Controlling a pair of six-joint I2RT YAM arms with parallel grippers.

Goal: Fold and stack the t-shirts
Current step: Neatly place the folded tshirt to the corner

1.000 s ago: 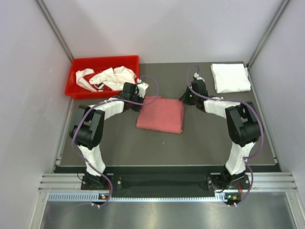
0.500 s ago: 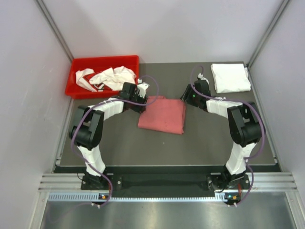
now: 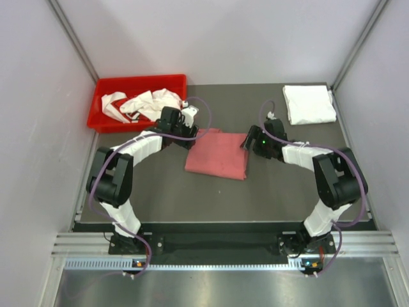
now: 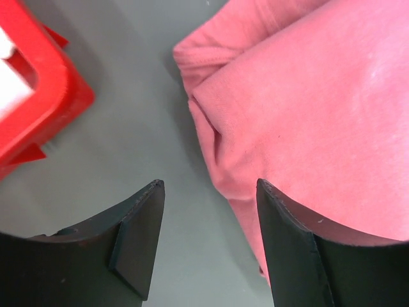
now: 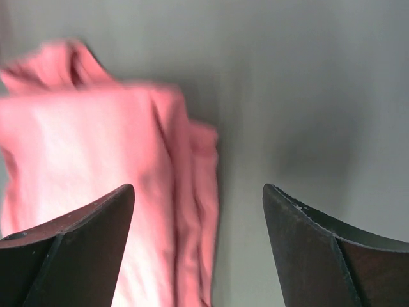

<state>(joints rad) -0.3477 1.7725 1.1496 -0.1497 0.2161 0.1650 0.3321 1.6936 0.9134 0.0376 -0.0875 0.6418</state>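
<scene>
You are looking at the folded pink t-shirt (image 3: 217,155) lying at the middle of the dark tabletop (image 3: 192,198), with both arms reaching in toward its far corners. Your left fingers (image 4: 137,236) are standing apart, gripping nothing, at the shirt's 10 o'clock corner. In the left wrist view one finger is hanging over bare tabletop and the other is overlapping the shirt's hemmed edge, but you cannot tell whether it is touching the cloth. Your right fingers (image 5: 77,243) are also spreading wide and holding nothing, at the shirt's 2 o'clock corner. The right wrist view is blurring, showing the shirt's layered edge between and beneath them. At 10 o'clock on the tabletop the red bin (image 3: 94,115) is holding crumpled white t-shirts (image 3: 150,102), and its near corner is sitting just beside the left fingers. At 2 o'clock, well apart from the pink one, a folded white t-shirt (image 3: 308,103) is lying flat.
</scene>
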